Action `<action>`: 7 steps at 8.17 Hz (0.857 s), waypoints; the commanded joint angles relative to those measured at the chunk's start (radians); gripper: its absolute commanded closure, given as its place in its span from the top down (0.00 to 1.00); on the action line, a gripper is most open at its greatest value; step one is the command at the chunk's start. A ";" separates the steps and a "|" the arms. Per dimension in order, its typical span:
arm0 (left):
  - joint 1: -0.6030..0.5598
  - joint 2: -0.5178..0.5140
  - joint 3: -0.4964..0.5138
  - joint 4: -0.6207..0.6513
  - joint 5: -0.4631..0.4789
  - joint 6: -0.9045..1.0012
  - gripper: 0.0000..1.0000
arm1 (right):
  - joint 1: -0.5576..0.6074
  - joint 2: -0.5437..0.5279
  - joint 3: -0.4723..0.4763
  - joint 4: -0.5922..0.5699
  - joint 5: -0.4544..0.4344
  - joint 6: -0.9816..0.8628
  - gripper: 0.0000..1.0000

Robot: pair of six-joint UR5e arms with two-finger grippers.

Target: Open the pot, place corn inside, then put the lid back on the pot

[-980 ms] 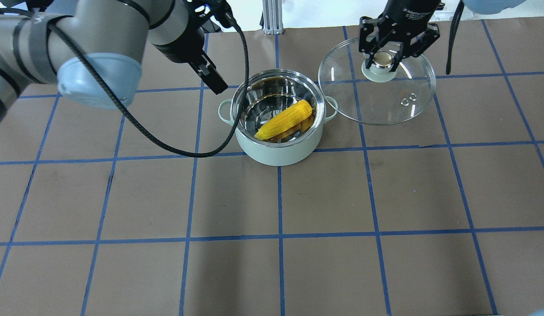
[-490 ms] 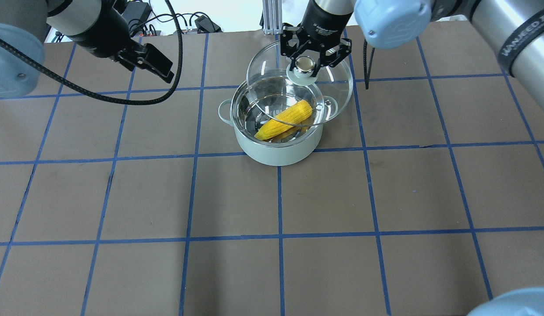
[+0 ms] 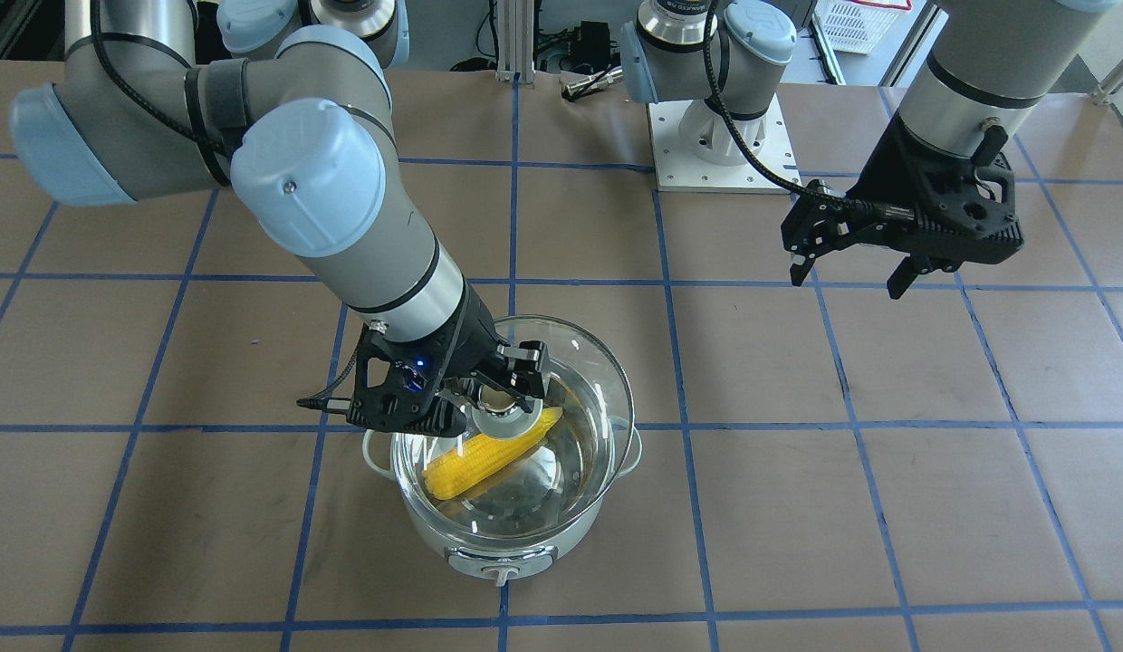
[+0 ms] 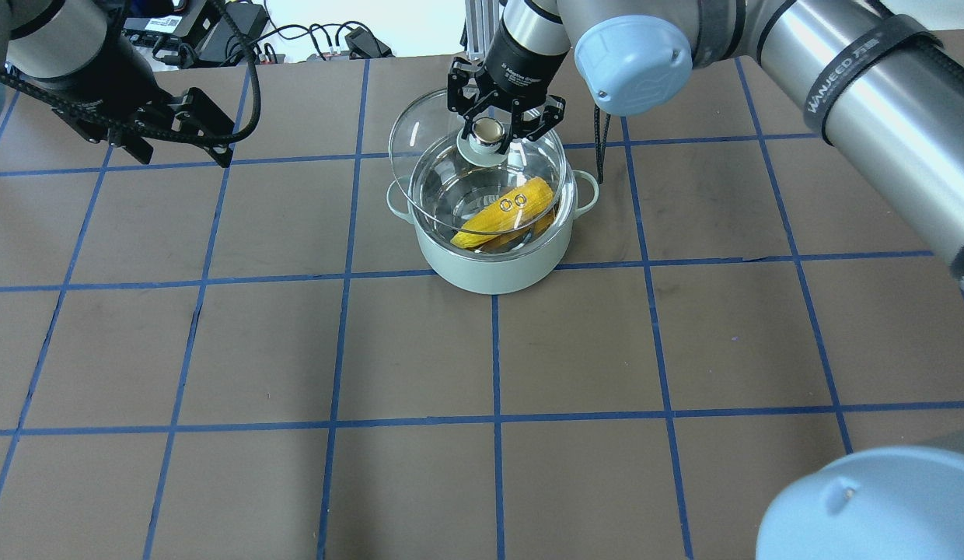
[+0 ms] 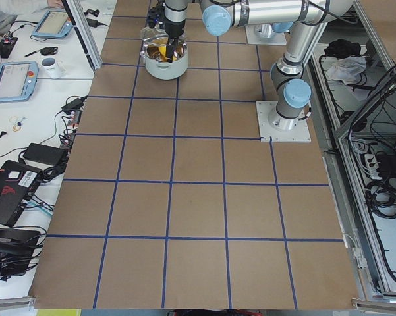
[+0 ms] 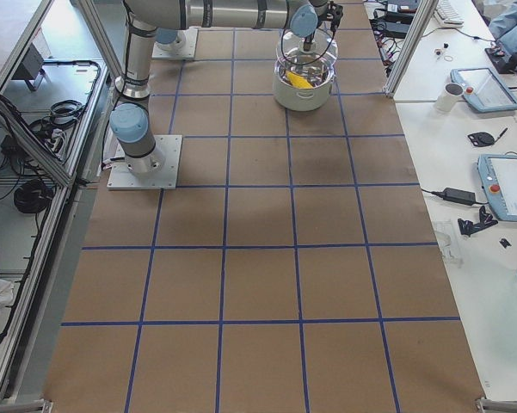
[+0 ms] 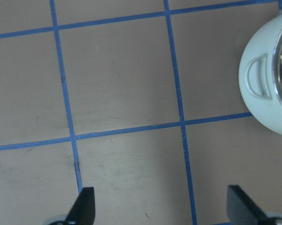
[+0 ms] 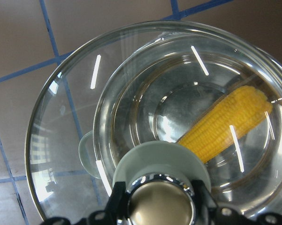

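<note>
Tabletop (image 4: 606, 350) comes first, since it is the biggest thing: there is one, brown with blue lines. Next is the pot (image 4: 494, 268), and there is one. It sits near the long edge far from the robot, well away from every corner. It looks heavy and stiff, so it should stay put. It has two little loop handles (image 4: 396, 201) for lifting, but it does not need lifting now. Then the lid (image 4: 451, 167), also just one. It is clear glass, so it is likely hard, smooth and slippery, and it could crack if dropped. The safe place to hold it is the ball knob (image 8: 159, 206) on top, not the thin rim. The right gripper (image 4: 490, 128) is clamped on that knob and holds the lid over the pot. The lid looks a bit tilted and not yet down on the rim. It should go down slowly and flat. Then the corn (image 4: 501, 214), one yellow ear. It lies slanted inside the pot, under the glass. It looks light, firm and bumpy, and nobody needs to grab it now. There are two grippers. The left gripper (image 3: 847, 281) has its fingers spread wide and holds nothing. It hangs above the table, well apart from the pot, on the robot's left side.
</note>
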 commanded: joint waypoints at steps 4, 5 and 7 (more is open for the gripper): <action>0.011 -0.023 -0.012 0.020 0.027 -0.258 1.00 | 0.001 0.054 0.000 -0.014 -0.042 0.026 0.08; 0.009 -0.023 -0.012 0.020 0.026 -0.259 1.00 | 0.001 0.057 0.002 -0.011 -0.049 0.026 0.08; 0.005 -0.023 -0.009 0.027 -0.047 -0.276 1.00 | 0.001 0.057 0.003 -0.008 -0.064 0.028 0.08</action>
